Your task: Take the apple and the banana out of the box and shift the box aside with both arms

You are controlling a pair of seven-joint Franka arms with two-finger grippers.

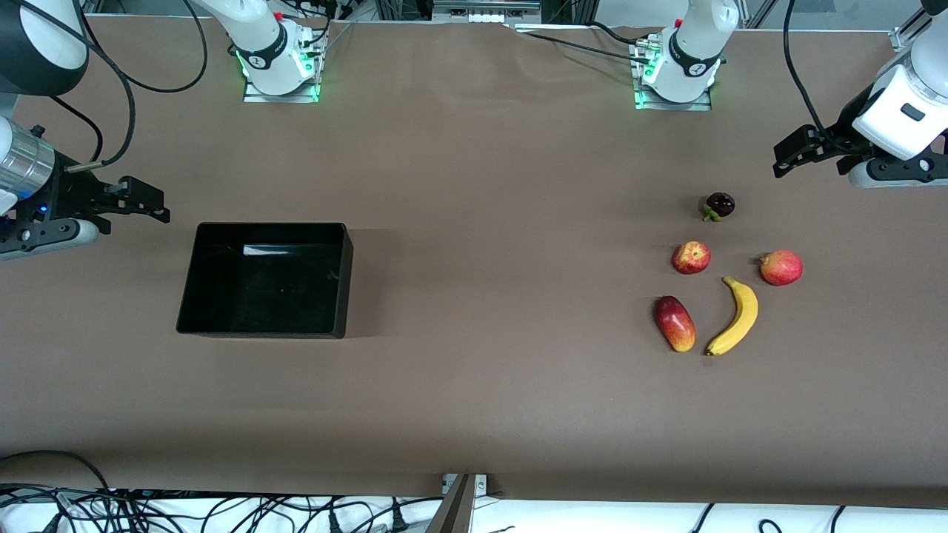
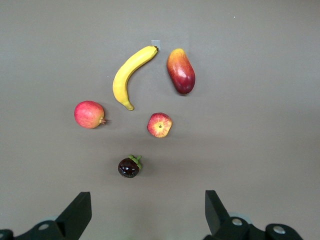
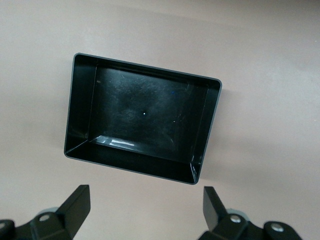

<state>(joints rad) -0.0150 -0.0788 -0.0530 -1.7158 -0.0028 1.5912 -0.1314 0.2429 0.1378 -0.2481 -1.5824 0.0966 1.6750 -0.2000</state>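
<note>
The right gripper hangs with its fingers spread wide and nothing between them, over the table at the right arm's end, just beside the black box. The box sits flat on the table toward that end, about midway between the edge where the bases stand and the edge nearest the front camera, its long sides running along the table's length. Only the right wrist view looks straight down into it, showing the bare scuffed floor and glossy walls of the box. Toward the left arm's end lies the fruit cluster: the mango, then the apple farther from the front camera, a dark mangosteen farther still, the banana, and a round red fruit with a nub. The banana's long axis runs slantwise, stem end pointing toward the bases' edge, its hollow side facing the mango. The left wrist view shows the apple with its stem dimple up. The left gripper, also wide open and empty, hovers over the table at the left arm's end.
</note>
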